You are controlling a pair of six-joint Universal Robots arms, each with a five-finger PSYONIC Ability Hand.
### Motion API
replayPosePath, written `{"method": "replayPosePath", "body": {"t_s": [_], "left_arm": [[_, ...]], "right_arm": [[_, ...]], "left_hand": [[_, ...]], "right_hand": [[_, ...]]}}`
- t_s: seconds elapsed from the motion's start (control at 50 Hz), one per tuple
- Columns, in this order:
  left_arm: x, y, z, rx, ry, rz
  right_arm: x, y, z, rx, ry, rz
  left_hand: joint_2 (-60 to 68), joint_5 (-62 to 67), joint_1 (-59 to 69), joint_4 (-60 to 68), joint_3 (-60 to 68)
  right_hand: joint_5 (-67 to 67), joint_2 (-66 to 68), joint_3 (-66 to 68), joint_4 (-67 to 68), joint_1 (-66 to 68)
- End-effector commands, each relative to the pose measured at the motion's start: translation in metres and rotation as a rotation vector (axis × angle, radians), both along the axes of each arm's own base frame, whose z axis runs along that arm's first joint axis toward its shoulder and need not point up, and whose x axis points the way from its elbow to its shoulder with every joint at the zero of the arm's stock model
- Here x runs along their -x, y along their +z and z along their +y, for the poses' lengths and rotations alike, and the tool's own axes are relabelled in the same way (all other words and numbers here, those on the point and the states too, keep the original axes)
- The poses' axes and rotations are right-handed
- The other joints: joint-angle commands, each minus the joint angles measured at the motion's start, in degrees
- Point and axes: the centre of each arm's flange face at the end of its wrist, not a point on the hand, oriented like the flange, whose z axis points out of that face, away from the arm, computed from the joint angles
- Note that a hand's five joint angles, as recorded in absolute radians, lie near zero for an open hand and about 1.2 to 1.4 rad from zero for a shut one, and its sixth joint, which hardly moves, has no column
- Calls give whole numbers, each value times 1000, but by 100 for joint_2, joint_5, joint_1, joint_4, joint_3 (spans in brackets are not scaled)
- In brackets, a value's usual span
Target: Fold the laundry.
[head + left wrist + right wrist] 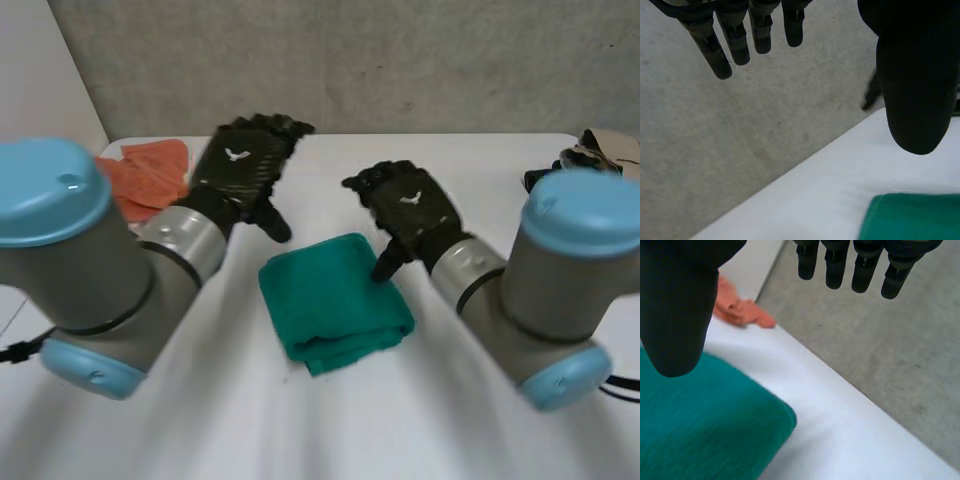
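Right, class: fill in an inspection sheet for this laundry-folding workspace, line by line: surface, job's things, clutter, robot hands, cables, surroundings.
Surface: white table.
Job's things: green towel, folded, in the middle between the arms; orange cloth, rumpled, at the table's far left corner.
Clutter: dark and beige bundle at the table's far right edge; cannot tell what it is.
Robot hands: left robot hand open, fingers straight, holding nothing, beyond the towel's left side; right robot hand open, thumb over the towel's far right corner.
Cables: black, one by each robot arm.
Surroundings: grey concrete wall behind the table.
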Motion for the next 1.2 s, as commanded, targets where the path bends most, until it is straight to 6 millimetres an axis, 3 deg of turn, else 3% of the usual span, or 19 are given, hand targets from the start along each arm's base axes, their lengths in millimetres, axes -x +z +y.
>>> {"method": "replayPosePath", "body": {"t_s": [0.02, 0.08, 0.16, 0.26, 0.34, 0.4, 0.46, 0.5, 0.56, 0.66, 0.74, 0.88, 0.94, 1.0, 1.1, 1.2], "left_arm": [[34, -44, 14, -201, 19, -115], [42, -75, 18, -303, 84, -212], [36, -109, 21, -418, 189, -312], [29, -124, 22, -473, 217, -358], [20, -129, 16, -496, 242, -381], [15, -123, 11, -493, 262, -370], [11, -91, 3, -441, 275, -304], [7, -62, 0, -390, 269, -238], [8, -33, -1, -331, 240, -166], [13, 18, 5, -203, 112, -29], [17, 38, 5, -139, 3, 28], [18, 51, 6, -124, -321, 40], [20, 51, 10, -134, -447, 37], [22, 49, 20, -150, -560, 32], [22, 43, 23, -170, -572, 25], [22, 40, 25, -179, -570, 22]], "right_arm": [[3, -21, -30, -302, -36, 11], [0, -29, -36, -365, -35, 42], [-3, -50, -46, -460, -45, 99], [-5, -72, -51, -523, -46, 191], [-2, -72, -52, -475, -42, 277], [0, -63, -56, -412, -67, 294], [0, -40, -60, -308, -99, 265], [-1, -26, -54, -221, -98, 249], [1, -12, -48, -97, -91, 240], [11, -11, -30, 43, -91, 283], [11, -24, 0, 88, -41, 290], [14, -69, 52, 23, 97, 312], [11, -79, 62, 52, 140, 287], [6, -86, 61, 96, 145, 264], [0, -105, 50, 138, 132, 250], [-6, -109, 40, 155, 127, 245]], "left_hand": [[-130, -205, 0, -99, -158], [-180, -256, -51, -149, -208], [-202, -277, -73, -171, -230], [-147, -222, -17, -116, -175], [-181, -256, -51, -150, -209], [-181, -256, -51, -150, -209], [-202, -277, -73, -171, -230], [-202, -277, -73, -171, -230], [-202, -277, -73, -171, -230], [-202, -277, -73, -171, -230], [-202, -277, -73, -171, -230], [-164, -239, -34, -133, -192], [-164, -239, -34, -133, -192], [-147, -222, -17, -116, -175], [-147, -222, -17, -116, -175], [-147, -222, -17, -116, -175]], "right_hand": [[-271, -227, -202, -235, -276], [-271, -227, -202, -235, -276], [-271, -227, -202, -235, -276], [-271, -227, -202, -235, -276], [-271, -227, -202, -235, -276], [-271, -227, -202, -235, -276], [-271, -227, -202, -235, -276], [-271, -227, -202, -235, -276], [-271, -227, -202, -235, -276], [-271, -227, -202, -235, -276], [-271, -227, -202, -235, -276], [-271, -227, -202, -235, -276], [-262, -219, -193, -226, -267], [-262, -219, -193, -226, -267], [-262, -219, -193, -226, -267], [175, 218, 244, 211, 169]]}}
